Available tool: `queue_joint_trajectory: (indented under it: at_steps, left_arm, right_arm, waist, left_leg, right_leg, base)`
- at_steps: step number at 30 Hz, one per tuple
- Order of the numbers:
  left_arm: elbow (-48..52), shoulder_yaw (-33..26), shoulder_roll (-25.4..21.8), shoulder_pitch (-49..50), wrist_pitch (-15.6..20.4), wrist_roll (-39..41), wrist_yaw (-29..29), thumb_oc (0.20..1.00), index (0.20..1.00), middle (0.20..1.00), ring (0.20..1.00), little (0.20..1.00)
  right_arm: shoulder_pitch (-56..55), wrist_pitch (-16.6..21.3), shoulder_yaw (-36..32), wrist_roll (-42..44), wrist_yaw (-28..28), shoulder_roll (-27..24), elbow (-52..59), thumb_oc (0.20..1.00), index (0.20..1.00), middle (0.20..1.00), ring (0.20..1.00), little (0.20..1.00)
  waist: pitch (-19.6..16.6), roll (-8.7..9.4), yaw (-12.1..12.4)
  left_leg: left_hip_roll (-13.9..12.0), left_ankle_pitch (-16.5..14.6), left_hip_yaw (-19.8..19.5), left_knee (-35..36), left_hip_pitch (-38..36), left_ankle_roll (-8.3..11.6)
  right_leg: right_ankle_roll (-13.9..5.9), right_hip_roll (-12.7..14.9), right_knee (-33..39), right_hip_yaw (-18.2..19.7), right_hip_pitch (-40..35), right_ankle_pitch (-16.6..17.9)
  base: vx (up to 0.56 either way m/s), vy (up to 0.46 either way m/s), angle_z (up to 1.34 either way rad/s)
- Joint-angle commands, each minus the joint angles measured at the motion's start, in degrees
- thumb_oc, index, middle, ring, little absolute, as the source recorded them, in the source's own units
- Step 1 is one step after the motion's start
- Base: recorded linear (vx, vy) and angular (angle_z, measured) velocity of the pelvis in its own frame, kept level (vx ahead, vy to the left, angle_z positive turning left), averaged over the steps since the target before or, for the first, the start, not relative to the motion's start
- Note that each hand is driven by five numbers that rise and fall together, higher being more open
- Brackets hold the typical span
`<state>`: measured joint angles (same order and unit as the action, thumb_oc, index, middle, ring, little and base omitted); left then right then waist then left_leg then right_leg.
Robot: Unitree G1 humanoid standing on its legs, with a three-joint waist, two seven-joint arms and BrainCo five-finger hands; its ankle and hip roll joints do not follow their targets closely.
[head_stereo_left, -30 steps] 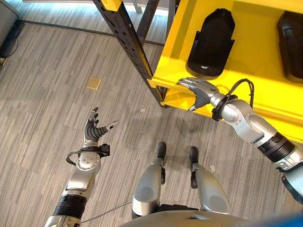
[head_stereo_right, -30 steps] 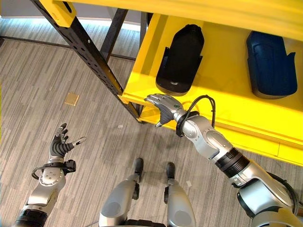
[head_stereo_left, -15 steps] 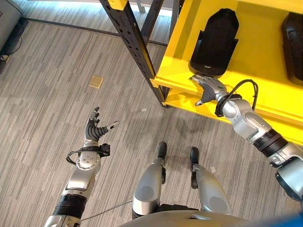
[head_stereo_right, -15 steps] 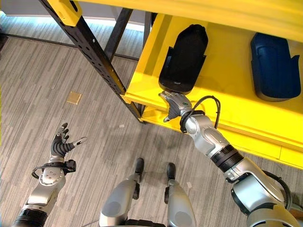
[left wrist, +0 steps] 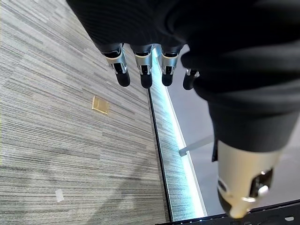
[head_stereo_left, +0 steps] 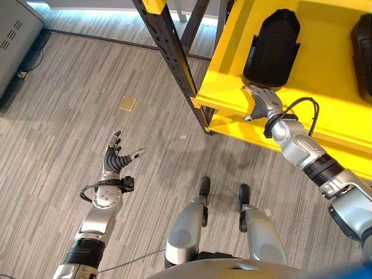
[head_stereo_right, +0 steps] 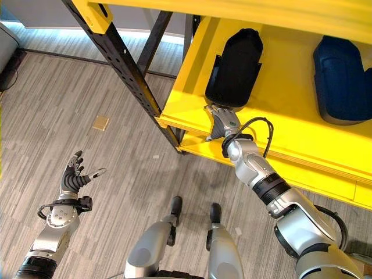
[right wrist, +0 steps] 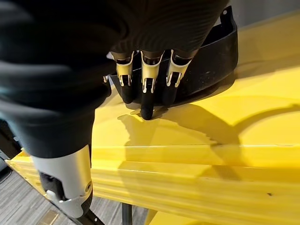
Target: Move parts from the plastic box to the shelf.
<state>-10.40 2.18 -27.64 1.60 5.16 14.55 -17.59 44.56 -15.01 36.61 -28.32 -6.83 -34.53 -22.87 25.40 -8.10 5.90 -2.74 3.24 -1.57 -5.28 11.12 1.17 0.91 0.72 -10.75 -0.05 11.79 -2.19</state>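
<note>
Black part (head_stereo_left: 272,47) lay on the yellow shelf (head_stereo_left: 325,81), upper right. Right hand (head_stereo_left: 263,103) touched its near end, fingers straight. Left hand (head_stereo_left: 116,158) hung open, lower left, empty.

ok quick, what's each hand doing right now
Left hand: open, fingers spread, holding nothing.
Right hand: open, straight fingers against the near end of the black part on the shelf.

No readable txt, labels, nos. or signs anywhere: none on yellow shelf (head_stereo_left: 325,81), nor black part (head_stereo_left: 272,49) on it.
</note>
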Motion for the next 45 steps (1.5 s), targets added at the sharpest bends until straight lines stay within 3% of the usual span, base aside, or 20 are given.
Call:
queue_joint_trajectory:
  at_steps: [1, 7, 38, 45]
  left_arm:
    - [1.4, 1.2, -4.3, 3.1, 1.8, 0.6, -0.3, 1.000, 1.000, 1.000, 1.000, 1.000]
    - [1.1, 1.5, -4.6, 3.2, 2.1, 0.9, -0.4, 1.000, 1.000, 1.000, 1.000, 1.000]
    - [0.3, 1.2, -5.4, 3.7, 2.3, 1.8, -0.1, 1.000, 1.000, 1.000, 1.000, 1.000]
    - [-0.6, 1.1, -4.6, 4.3, 3.3, 2.2, 0.8, 1.000, 1.000, 1.000, 1.000, 1.000]
  right_arm:
    - [0.4, -1.8, -1.6, -0.8, -1.6, 0.4, -3.8, 1.000, 1.000, 1.000, 1.000, 1.000]
    - [1.7, 0.0, -1.5, -0.2, -3.4, -0.1, -5.8, 1.000, 1.000, 1.000, 1.000, 1.000]
    - [6.9, 0.8, -1.4, 1.0, -0.8, -2.9, -7.6, 1.000, 1.000, 1.000, 1.000, 1.000]
    - [5.7, 6.6, -0.7, 3.4, 3.4, -2.2, -4.1, 1.000, 1.000, 1.000, 1.000, 1.000]
  waist:
    - [-2.7, 2.66, 0.4]
    - [-3.0, 2.54, 0.4]
    - [-3.0, 2.31, 0.8]
    - [-2.7, 2.44, 0.4]
  left_leg:
    - [-5.4, 0.3, -2.2, -0.8, 4.8, 3.27]
    - [-5.6, 0.4, -2.0, -0.8, 4.5, 3.34]
    - [-5.6, 0.5, -2.2, -1.0, 4.4, 3.46]
    - [-5.6, 0.1, -2.0, -1.4, 4.5, 3.35]
  right_leg:
    - [-6.75, 9.4, -1.1, -0.6, -7.1, -6.3]
    - [-6.74, 9.4, -1.2, -0.5, -7.1, -6.2]
    - [-6.61, 9.2, -2.0, -0.3, -6.9, -6.5]
    - [-6.64, 9.3, -2.4, 0.2, -6.2, -6.6]
  base:
    - [0.00, 0.000, 0.00]
    - [0.00, 0.000, 0.00]
    - [0.00, 0.000, 0.00]
    - [0.00, 0.000, -0.01]
